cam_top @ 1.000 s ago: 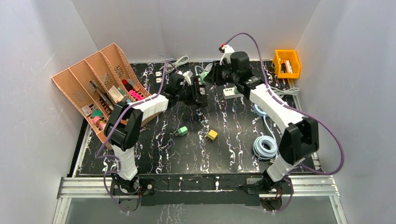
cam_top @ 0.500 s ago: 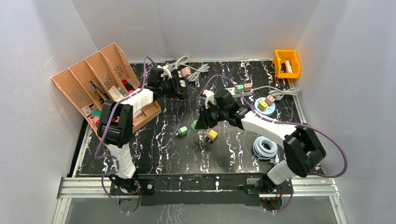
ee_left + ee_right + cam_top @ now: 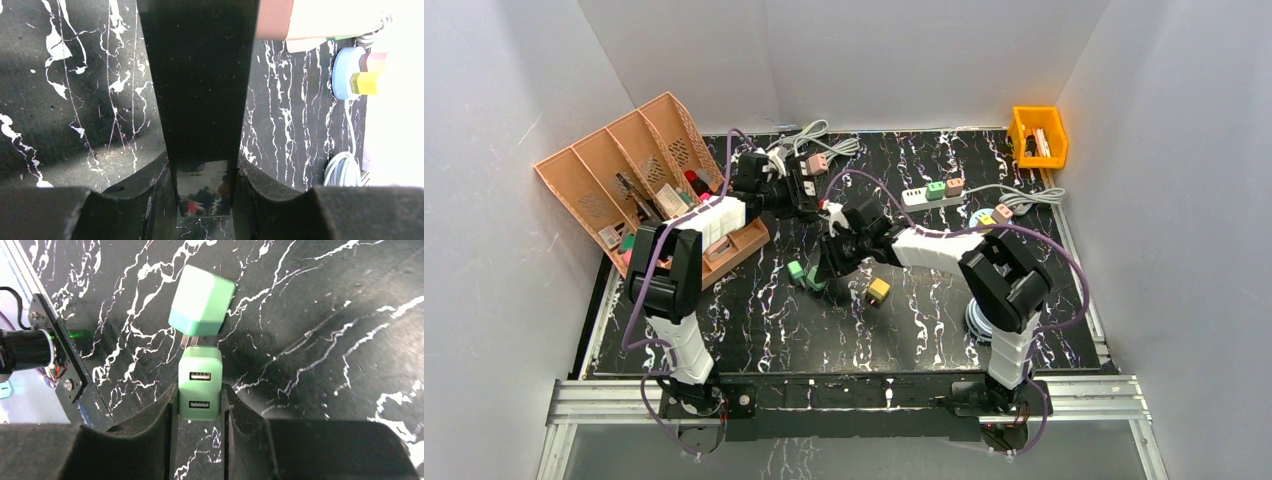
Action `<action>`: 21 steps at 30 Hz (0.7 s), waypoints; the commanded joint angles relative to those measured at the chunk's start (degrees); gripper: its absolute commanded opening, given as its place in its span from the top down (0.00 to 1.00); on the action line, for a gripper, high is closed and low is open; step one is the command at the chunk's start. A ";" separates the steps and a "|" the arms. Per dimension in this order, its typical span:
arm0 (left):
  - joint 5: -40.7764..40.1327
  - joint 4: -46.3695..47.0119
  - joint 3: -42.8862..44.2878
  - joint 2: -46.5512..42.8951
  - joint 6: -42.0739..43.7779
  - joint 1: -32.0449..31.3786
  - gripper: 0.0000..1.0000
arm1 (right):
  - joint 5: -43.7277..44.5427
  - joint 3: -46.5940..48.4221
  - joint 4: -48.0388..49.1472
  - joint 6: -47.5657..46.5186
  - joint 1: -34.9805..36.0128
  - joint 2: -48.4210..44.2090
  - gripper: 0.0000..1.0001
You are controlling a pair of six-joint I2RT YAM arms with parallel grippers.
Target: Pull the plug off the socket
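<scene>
Task item: mint-green square charger plug with two USB ports [image 3: 200, 385] — clear of any socket, low over the black white-veined tabletop [image 3: 904, 310], left of centre.
Right gripper [image 3: 198, 407]: closed narrow on the plug's two side faces, with the port face turned toward the wrist camera.
Long axis: runs straight out along the fingers. The metal prongs showing at the far end are the loose plug's, pointing toward the gripper.
Neighbour: loose mint-green cube plug [image 3: 201, 307], lying tilted just beyond the far end and in line with the held plug. Whether the two touch cannot be told.
Left gripper [image 3: 202, 172]: clamped on a flat black bar [image 3: 200, 75] toward the far side of the tabletop, just left of centre, apart from the plug.
Nearer arm: right — it holds the plug.
Sockets with plugs in: white power strip [image 3: 921, 197] at the far side, right of centre; pale-blue round socket [image 3: 344, 75] carrying a yellow plug [image 3: 367, 82].
Judgement: the set-down turns on the small gap ahead. The plug probably needs to go down short of the cube or to one side of it.
</scene>
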 commanded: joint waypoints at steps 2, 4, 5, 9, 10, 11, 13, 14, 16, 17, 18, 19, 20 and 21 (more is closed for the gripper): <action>1.93 0.82 -0.21 -4.40 1.61 0.20 1.00 | -2.04 5.62 3.21 -0.83 2.38 4.43 1.00; 2.16 0.61 0.27 -4.01 1.70 0.32 1.00 | -2.44 7.36 3.04 -0.86 2.82 6.14 1.00; 2.33 0.44 0.46 -3.77 1.72 0.38 1.00 | -2.73 8.10 3.06 -0.93 2.89 6.94 1.00; 2.52 0.29 0.80 -3.43 1.90 0.55 1.00 | -3.95 11.65 3.03 -1.19 3.30 9.97 1.00; 2.56 0.15 0.88 -3.35 1.90 0.56 1.00 | -4.28 12.44 2.75 -1.22 3.37 10.74 1.00; 2.52 -0.08 0.99 -3.32 1.97 0.64 1.00 | -4.44 13.02 2.74 -1.35 3.38 11.01 0.80; 2.20 -0.51 0.84 -3.52 2.36 0.74 1.00 | -3.40 13.36 3.14 -1.97 3.38 10.42 0.31; 1.94 -0.86 0.80 -3.74 2.69 0.82 1.00 | -1.63 13.03 2.87 -3.06 3.27 8.15 0.04; 1.09 -1.62 0.58 -4.19 3.47 1.05 1.00 | 1.14 8.25 7.50 -4.73 1.44 -0.54 0.02; 1.47 -1.06 0.31 -4.10 3.27 1.07 1.00 | 3.33 4.62 11.76 -4.58 -0.90 -6.70 0.02; 2.89 -0.41 0.42 -3.74 2.62 1.03 1.00 | 5.35 2.51 14.88 -3.00 -4.56 -12.49 0.02; 3.72 0.30 0.29 -3.58 2.14 1.03 1.00 | 7.04 2.21 15.94 -1.00 -6.96 -14.01 0.02; 3.96 1.13 -0.10 -3.58 1.27 1.07 1.00 | 7.13 2.74 17.24 0.79 -10.31 -14.17 0.02; 3.80 2.10 -0.57 -3.88 0.35 0.90 1.00 | 7.22 5.79 14.79 2.68 -14.36 -11.90 0.01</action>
